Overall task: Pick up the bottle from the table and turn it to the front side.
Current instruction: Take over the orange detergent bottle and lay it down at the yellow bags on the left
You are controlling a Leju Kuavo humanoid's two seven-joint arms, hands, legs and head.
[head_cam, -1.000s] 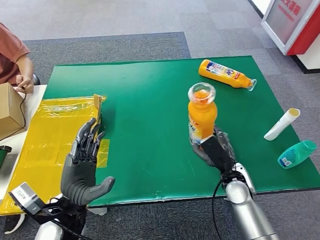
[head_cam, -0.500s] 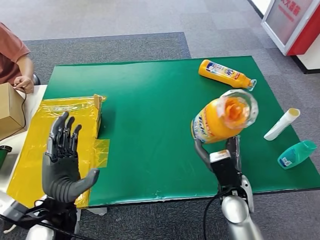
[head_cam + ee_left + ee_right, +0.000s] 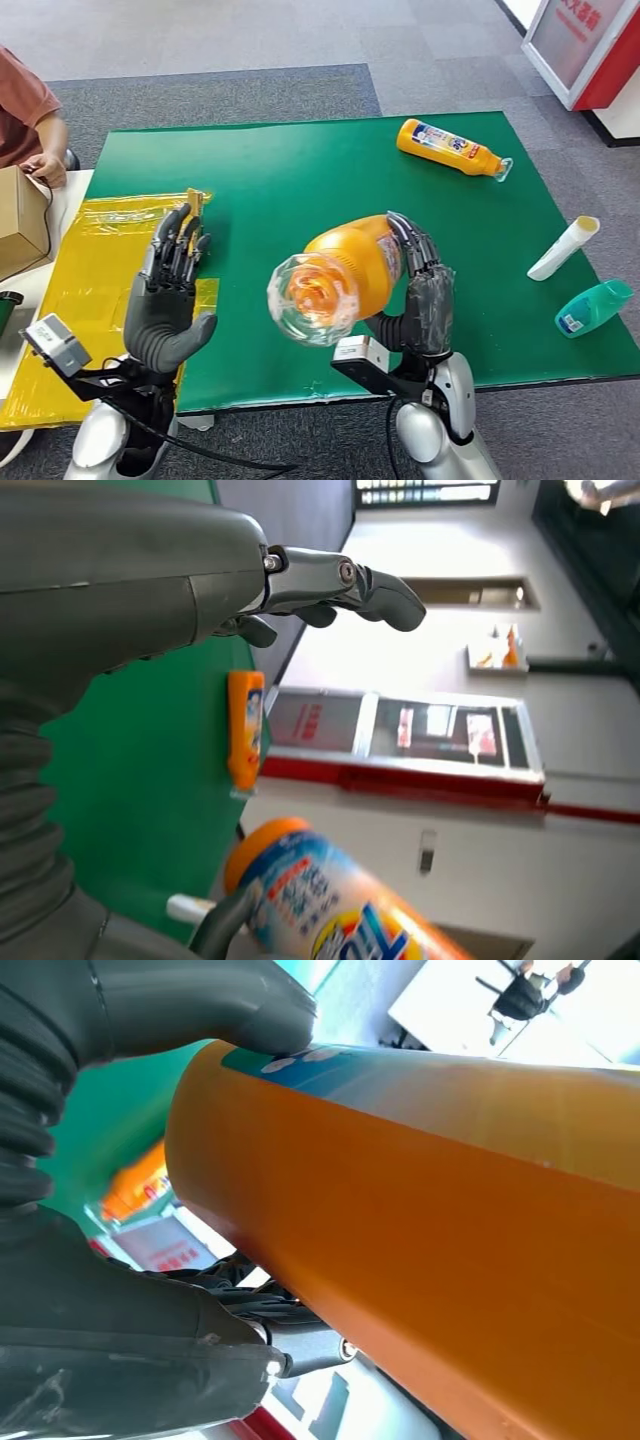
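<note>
Your right hand is gripping the orange bottle off the green surface, tipped sideways, clear end facing the camera. Left hand is hovering beside it, fingers spread, holding nothing.

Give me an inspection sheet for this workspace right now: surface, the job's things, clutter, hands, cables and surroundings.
Surface: green mat on the table, yellow sheet at its left edge.
Job's things: orange bottle held off the mat, lying sideways, clear cap end toward the camera.
Clutter: second orange bottle lying at the far right; white tube and teal bottle lying at the right edge.
Hands: right hand grips the orange bottle; left hand raised, fingers apart, holding nothing.
Cables: black cables at both wrists.
Surroundings: grey carpet; person and cardboard box at left; red and white stand at far right.
</note>
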